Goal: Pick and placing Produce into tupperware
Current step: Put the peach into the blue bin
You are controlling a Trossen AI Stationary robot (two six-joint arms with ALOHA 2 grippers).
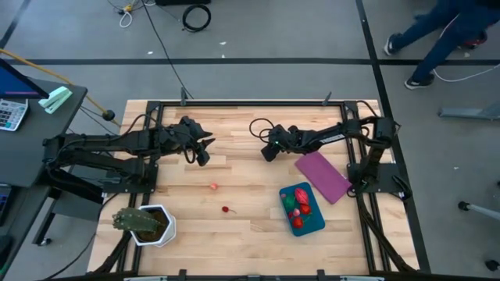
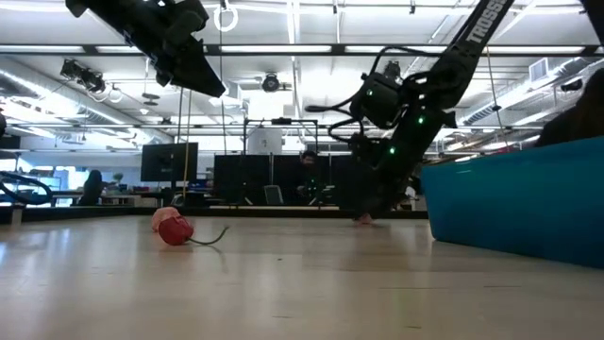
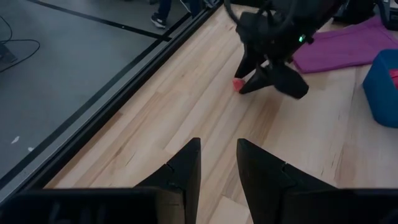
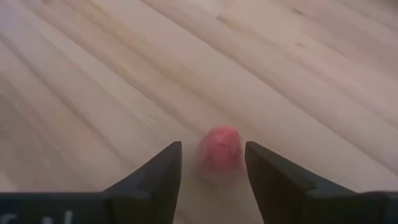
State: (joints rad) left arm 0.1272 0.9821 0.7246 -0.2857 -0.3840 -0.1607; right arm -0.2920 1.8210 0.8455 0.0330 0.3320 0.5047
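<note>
The teal tupperware (image 1: 311,222) sits on the table's near right part and holds red and green produce (image 1: 298,201). My right gripper (image 4: 212,163) is open and low over the table's middle, its fingers standing on either side of a pink-red piece (image 4: 220,149) without touching it. That same piece (image 3: 238,83) shows under the right gripper (image 3: 263,73) in the left wrist view. A pink piece (image 1: 213,186) and a red stemmed piece (image 1: 226,209) lie loose on the wood. My left gripper (image 1: 202,154) hangs open above the table, left of centre.
A flat purple sheet (image 1: 323,176) lies just behind the tupperware, under the right arm. A cactus in a white pot (image 1: 145,224) stands at the near left corner. A black frame (image 1: 250,102) runs along the table's edges. A person (image 1: 437,31) stands on the floor beyond the far right.
</note>
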